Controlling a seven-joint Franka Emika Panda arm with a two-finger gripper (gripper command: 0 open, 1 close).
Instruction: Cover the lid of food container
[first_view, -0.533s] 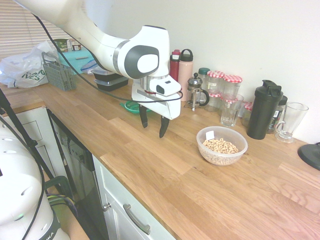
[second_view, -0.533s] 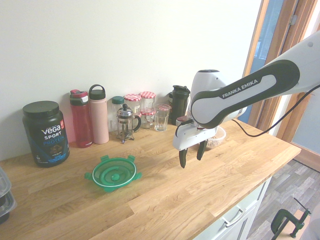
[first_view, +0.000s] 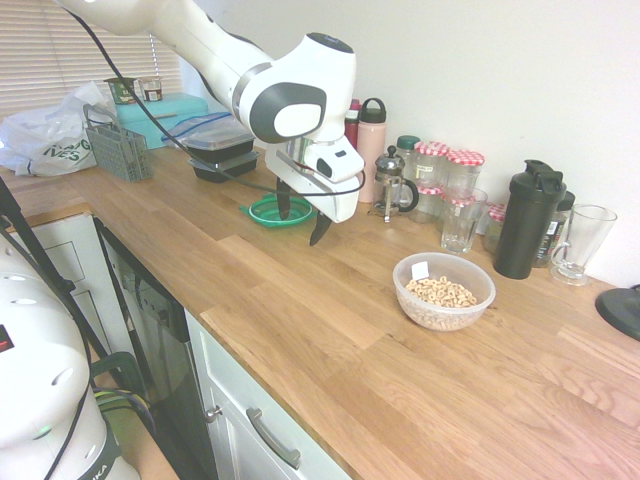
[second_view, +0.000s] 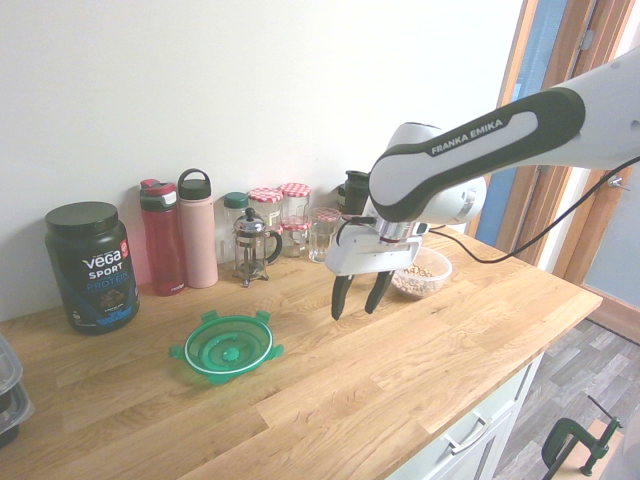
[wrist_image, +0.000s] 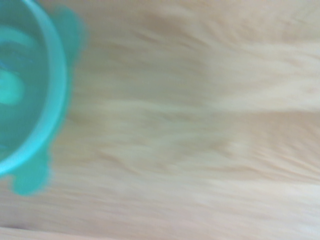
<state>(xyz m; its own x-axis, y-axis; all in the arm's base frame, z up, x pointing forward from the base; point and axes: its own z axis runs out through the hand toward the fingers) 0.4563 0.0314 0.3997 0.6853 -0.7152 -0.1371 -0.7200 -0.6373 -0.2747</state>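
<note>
1. The task is at its start. The round green plastic lid with four clip tabs (second_view: 227, 348) lies flat on the wooden tabletop (second_view: 400, 370), untouched and not yet picked up.
2. The round clear plastic bowl with beige cereal rings and a small white label (first_view: 443, 290) stands open on the same tabletop, well apart from the lid. In the second exterior view the bowl (second_view: 424, 273) is to the right and the lid to the left, with the arm between them.
3. What is left, as I judge it: reach the lid, grasp it, carry it across to the bowl, set it on the rim and press it down.
4. The pincer (second_view: 358, 296) hangs in the air above bare wood, pointing steeply down, nearer the lid than the bowl. In the first exterior view the pincer (first_view: 300, 218) shows in front of the lid (first_view: 266, 211), which lies behind it toward the wall.
5. Its two dark fingers (second_view: 340, 297) stand wide apart, with nothing between them and nothing touched.
6. The blurred wrist view shows the lid's rim and two tabs (wrist_image: 35, 125) at one edge, the rest plain wood.
</note>
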